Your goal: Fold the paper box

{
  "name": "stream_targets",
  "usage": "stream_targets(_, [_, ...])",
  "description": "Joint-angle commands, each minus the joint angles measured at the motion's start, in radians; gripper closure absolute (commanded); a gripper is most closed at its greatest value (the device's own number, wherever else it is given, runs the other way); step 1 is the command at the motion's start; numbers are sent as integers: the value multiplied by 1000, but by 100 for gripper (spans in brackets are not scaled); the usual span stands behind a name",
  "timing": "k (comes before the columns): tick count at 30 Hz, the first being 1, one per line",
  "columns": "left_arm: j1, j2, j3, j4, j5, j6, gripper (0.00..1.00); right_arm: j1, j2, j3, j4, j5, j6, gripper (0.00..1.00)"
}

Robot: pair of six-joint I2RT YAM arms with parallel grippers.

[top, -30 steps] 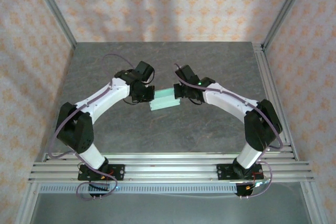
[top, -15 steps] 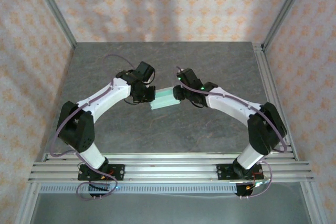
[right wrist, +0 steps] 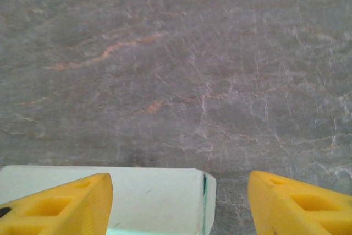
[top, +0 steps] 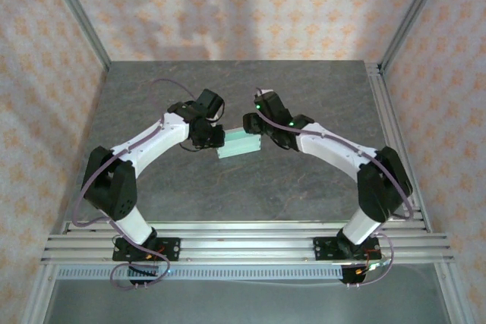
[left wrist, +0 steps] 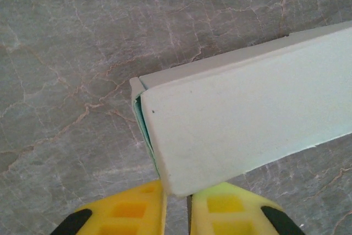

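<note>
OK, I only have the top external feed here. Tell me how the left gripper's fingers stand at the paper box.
Observer: In the left wrist view, the left gripper has its yellow fingers close together with a thin gap between them. A corner of the paper box sits at that gap. I cannot tell if it is pinched.
Operator: Now give me the right one.
Observer: The right gripper is open wide. The box's end lies between its fingers, beside one finger.
Operator: Check the box's end by the left gripper.
Observer: A slit shows there between the front panel and a layer behind it.
</note>
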Motion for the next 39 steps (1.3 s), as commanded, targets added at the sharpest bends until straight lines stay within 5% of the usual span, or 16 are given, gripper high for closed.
stream_targets(1, [0, -8, 6, -6, 5, -1, 76, -9, 40, 16, 1, 43, 37, 34])
stream_targets(9, [0, -101, 44, 56, 84, -30, 32, -21, 84, -27, 63, -9, 72, 36])
stream_targets(13, [15, -128, 27, 66, 13, -91, 17, -23, 88, -51, 90, -23, 79, 36])
stream_targets(21, [101, -110, -87, 168, -7, -174, 20, -23, 75, -101, 149, -54, 82, 37])
stream_targets(33, [131, -66, -246, 258, 9, -229, 54, -24, 73, -123, 181, -79, 96, 37])
stream_targets(39, [132, -35, -278, 282, 21, -230, 62, -39, 33, -102, 209, -156, 129, 33])
